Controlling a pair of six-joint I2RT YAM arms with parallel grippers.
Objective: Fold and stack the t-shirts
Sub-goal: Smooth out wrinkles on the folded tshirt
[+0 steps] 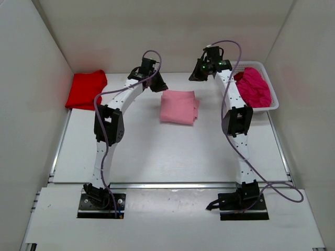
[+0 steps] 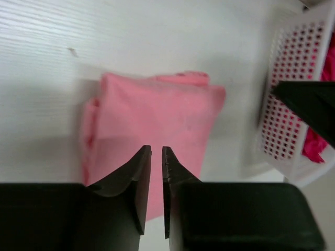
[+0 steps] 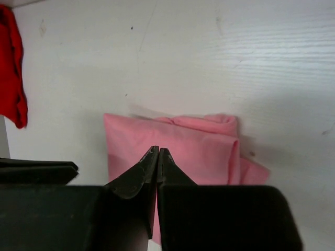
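Observation:
A folded light pink t-shirt (image 1: 178, 107) lies on the white table at the middle back; it also shows in the left wrist view (image 2: 152, 115) and the right wrist view (image 3: 180, 138). A bright red t-shirt (image 1: 86, 90) lies folded at the back left, its edge in the right wrist view (image 3: 11, 68). Deep magenta t-shirts (image 1: 255, 86) are heaped in the white mesh basket (image 1: 274, 104). My left gripper (image 1: 157, 84) hangs above the pink shirt's back left corner, jaws nearly together and empty (image 2: 156, 149). My right gripper (image 1: 194, 77) hangs off its back right corner, shut and empty (image 3: 158, 149).
White walls close in the table on the left, back and right. The basket (image 2: 293, 78) stands against the right wall at the back. A metal rail runs across the table's near edge in front of the arm bases.

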